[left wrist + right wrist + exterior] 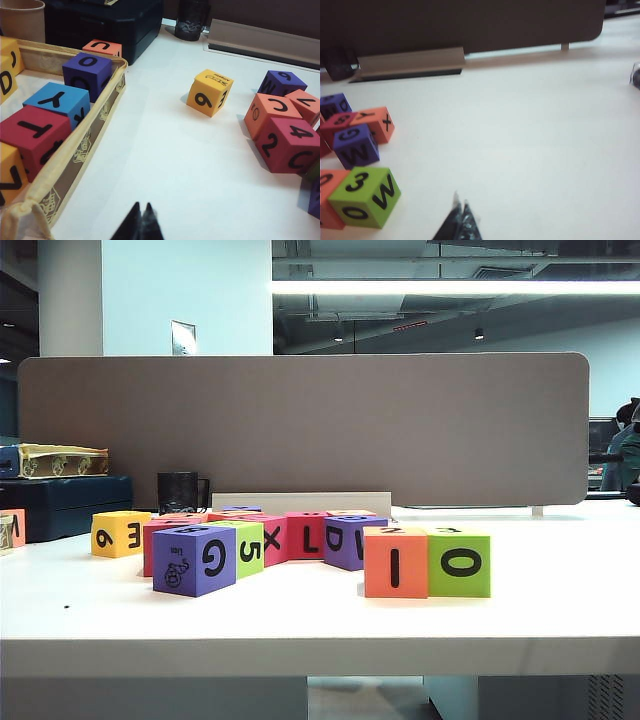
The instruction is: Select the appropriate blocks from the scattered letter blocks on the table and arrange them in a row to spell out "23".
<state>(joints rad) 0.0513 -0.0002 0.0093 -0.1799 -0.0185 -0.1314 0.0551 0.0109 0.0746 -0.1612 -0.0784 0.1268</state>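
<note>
blocks: orange (395, 562) touches lime green (459, 563); fabric tray (75, 155) holds others; left fingers (140, 225), right fingers (460, 222) closed, empty.

A grey-brown divider (300, 430) stands along the back. A black mesh cup (180, 492) sits before it, beside a dark blue case (65, 502) (a patterned box (60, 460) rests on top).
</note>
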